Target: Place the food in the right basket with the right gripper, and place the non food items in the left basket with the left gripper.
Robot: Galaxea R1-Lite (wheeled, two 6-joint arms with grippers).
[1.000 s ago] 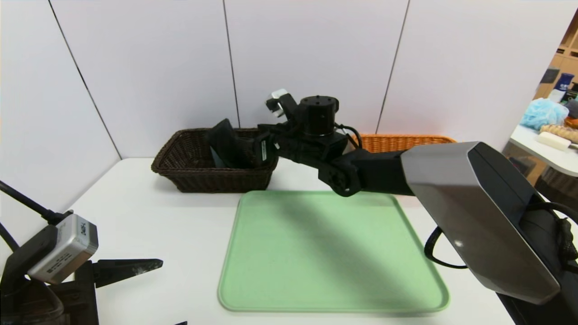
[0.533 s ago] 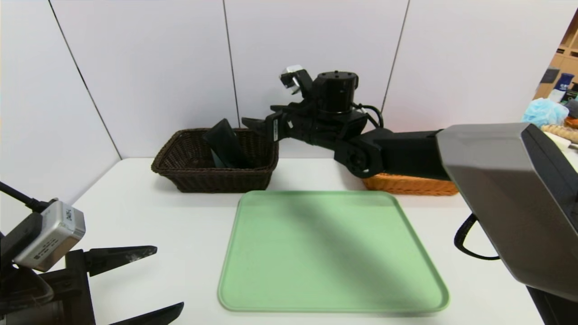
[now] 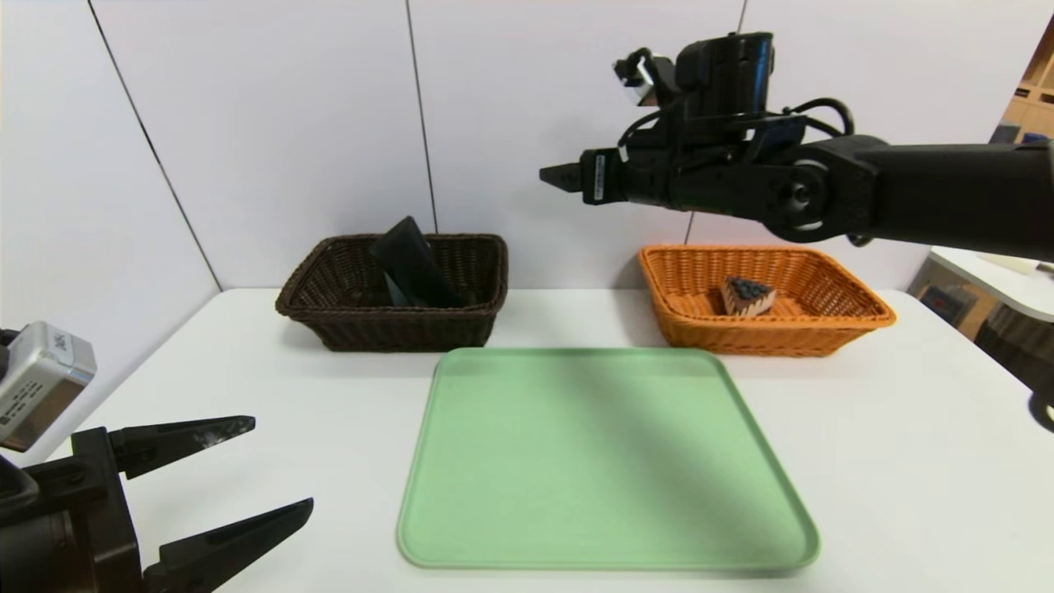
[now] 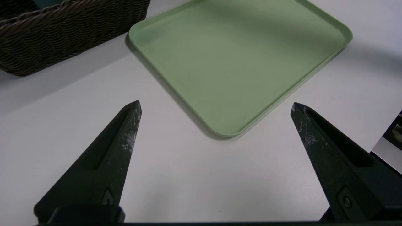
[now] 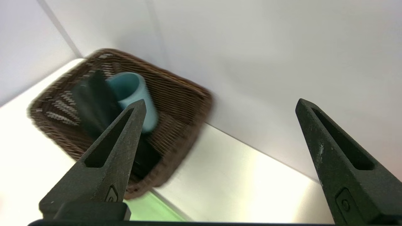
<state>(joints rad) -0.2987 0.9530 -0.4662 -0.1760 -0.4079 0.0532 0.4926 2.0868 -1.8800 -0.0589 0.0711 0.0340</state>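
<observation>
The dark brown left basket (image 3: 395, 331) stands at the back left. A black flat item (image 3: 409, 262) leans upright inside it, and in the right wrist view a teal cup (image 5: 135, 94) lies beside that black item (image 5: 94, 105). The orange right basket (image 3: 766, 336) holds a cake wedge (image 3: 748, 296). My right gripper (image 3: 553, 176) hangs high in the air between the two baskets, open and empty (image 5: 220, 105). My left gripper (image 3: 280, 463) hovers above the table's front left, open and empty (image 4: 216, 106).
A bare green tray (image 3: 605, 461) lies in the middle of the white table, its near corner just ahead of the left gripper's fingers (image 4: 125, 138). White wall panels stand close behind both baskets. A side table with clutter (image 3: 1000, 222) is at the far right.
My right gripper opened wider, rose from the brown basket and swung right, leaving the black item inside. The orange basket and cake wedge are now uncovered. The left gripper shifted slightly.
</observation>
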